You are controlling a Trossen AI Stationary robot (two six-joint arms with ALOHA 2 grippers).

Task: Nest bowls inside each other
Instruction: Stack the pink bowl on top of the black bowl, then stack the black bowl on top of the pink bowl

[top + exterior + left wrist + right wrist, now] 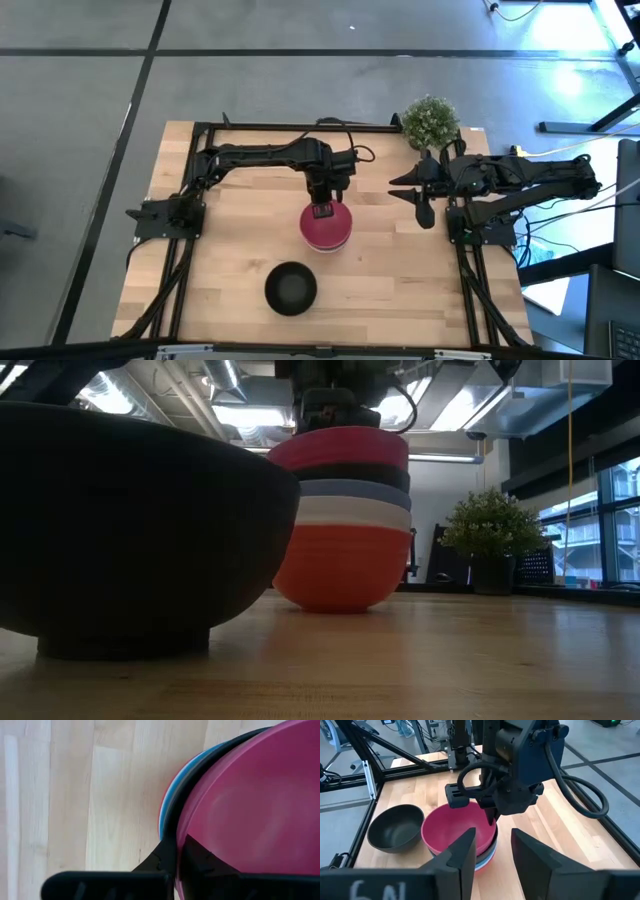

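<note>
Left wrist view: left gripper (176, 857) pinches magenta-pink bowl's (250, 805) rim

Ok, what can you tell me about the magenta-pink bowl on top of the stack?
The magenta-pink bowl is round, plain, matte and looks like plastic. It sits upright and empty as the top of a nested stack, inside a black bowl, near the table's middle. The left gripper pinches its rim, one finger inside and one outside.

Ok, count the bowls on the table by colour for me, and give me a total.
Magenta-pink bowl: 1
Black: 2, one in the stack, one standing alone
Light blue bowl: 1
White bowl: 1
Red bowl: 1
Total: 6
</note>
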